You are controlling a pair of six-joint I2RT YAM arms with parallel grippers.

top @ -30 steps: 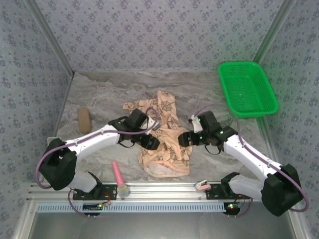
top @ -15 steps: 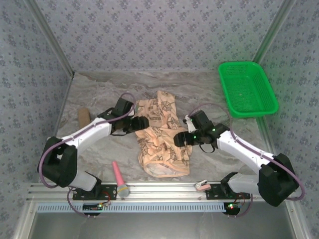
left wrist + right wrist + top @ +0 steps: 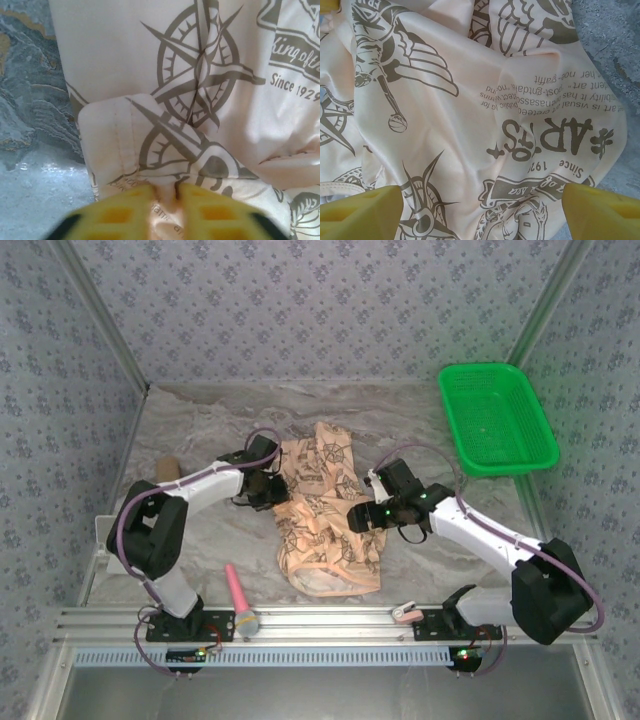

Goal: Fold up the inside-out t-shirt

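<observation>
The inside-out t-shirt (image 3: pixel 325 510) lies crumpled in the middle of the table, peach-tan with dark compass prints. At its left edge sits my left gripper (image 3: pixel 272 490). In the left wrist view that gripper (image 3: pixel 167 199) is shut, its yellow fingers (image 3: pixel 120 212) pinching a small fold of the t-shirt (image 3: pixel 150 75) beside a turned-over hem. My right gripper (image 3: pixel 362 518) hovers over the shirt's right side. In the right wrist view it (image 3: pixel 482 215) stands open, one yellow finger (image 3: pixel 360 212) far from the other, with flat printed cloth (image 3: pixel 470 100) between and below them.
A green plastic basket (image 3: pixel 497 417) stands at the back right. A pink stick-shaped item (image 3: pixel 238 595) lies near the front left rail. A brown lump (image 3: pixel 165 470) rests at the left, and a small pale item (image 3: pixel 405 611) at the front right. Patterned walls enclose the table.
My left gripper has drawn back from the shirt's middle to its left edge and shut on the cloth. The flap that stuck out left is folded in. The right gripper shifted slightly left.
</observation>
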